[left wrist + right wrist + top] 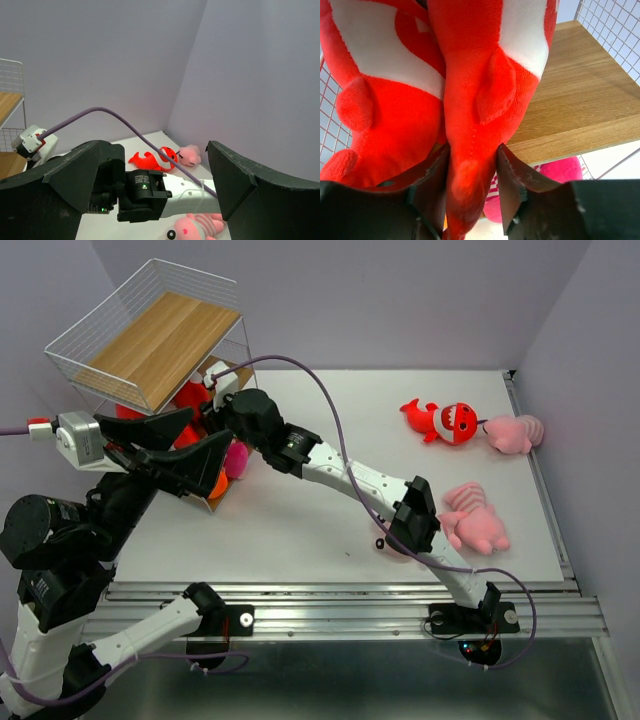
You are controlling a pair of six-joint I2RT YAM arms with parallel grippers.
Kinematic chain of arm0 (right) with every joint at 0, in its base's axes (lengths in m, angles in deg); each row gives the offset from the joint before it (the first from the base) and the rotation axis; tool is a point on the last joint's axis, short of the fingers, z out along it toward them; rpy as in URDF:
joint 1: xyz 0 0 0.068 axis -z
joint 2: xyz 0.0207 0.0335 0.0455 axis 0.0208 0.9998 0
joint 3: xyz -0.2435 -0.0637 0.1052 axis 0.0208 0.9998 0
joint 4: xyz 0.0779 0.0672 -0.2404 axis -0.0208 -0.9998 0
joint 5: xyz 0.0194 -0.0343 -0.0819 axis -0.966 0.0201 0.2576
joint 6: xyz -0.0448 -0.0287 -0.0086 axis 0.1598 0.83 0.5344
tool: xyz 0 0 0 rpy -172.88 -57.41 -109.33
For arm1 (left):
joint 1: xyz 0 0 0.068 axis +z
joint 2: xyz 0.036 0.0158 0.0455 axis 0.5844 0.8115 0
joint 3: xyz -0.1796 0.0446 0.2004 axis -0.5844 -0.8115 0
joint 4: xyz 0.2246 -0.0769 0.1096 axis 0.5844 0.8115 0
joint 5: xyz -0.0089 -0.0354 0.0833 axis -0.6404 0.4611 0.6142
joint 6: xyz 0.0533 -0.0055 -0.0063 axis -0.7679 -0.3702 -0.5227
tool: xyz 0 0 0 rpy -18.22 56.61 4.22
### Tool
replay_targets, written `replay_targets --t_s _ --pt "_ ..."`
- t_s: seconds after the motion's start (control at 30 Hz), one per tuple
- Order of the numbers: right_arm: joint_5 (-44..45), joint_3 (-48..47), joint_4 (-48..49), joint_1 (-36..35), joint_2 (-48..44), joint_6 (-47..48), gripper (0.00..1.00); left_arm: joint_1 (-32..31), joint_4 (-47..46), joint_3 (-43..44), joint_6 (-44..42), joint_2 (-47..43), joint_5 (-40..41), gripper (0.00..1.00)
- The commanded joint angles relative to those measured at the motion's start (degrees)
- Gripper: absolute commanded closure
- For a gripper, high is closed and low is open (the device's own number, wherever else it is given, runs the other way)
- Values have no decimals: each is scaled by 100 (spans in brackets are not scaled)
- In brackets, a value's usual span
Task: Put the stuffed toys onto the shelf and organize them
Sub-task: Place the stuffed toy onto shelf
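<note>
1. From above, the right pincer (208,400) reaches into the shelf (150,340) under the top board, among red toys. Its jaws are hidden here. The left pincer (212,426) hovers just beside it, spread wide and empty. Well apart from both pincers, four toys lie on the table (300,530): a loose red fish (445,421), a pale pink toy (515,433) just beside it, a striped pink toy (475,520), and one partly hidden under the right arm. We judge those four remain to be shelved.
2. From the left wrist, the pincer's wide-open fingers (75,175) frame the right arm (145,192). Far beyond them we see the red fish, the pale pink toy and the striped one.
3. From the right wrist, the tail of a red plush (475,75) sits between the fingers (512,175), touching both. We cannot tell whether they pinch it or are letting go. A second red plush (385,100) presses against its left. A wooden board (570,100) lies to the pincer's right, and a magenta toy (565,170) sits below it. We judge this toy is nearly placed.
</note>
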Motion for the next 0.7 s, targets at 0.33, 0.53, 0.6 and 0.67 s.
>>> replay_targets --t_s 0.33,0.53,0.6,0.67 --pt "126 126 342 -61 -484 310 37 -11 -373 -120 149 -126 15 1" --pt "126 144 246 -61 -599 328 28 -11 -373 -128 175 -134 23 1" --pt "152 144 220 -61 -634 354 22 -11 -373 -137 184 -134 41 1" --pt "161 153 176 -61 -722 372 17 -2 -373 -154 193 -152 50 1"
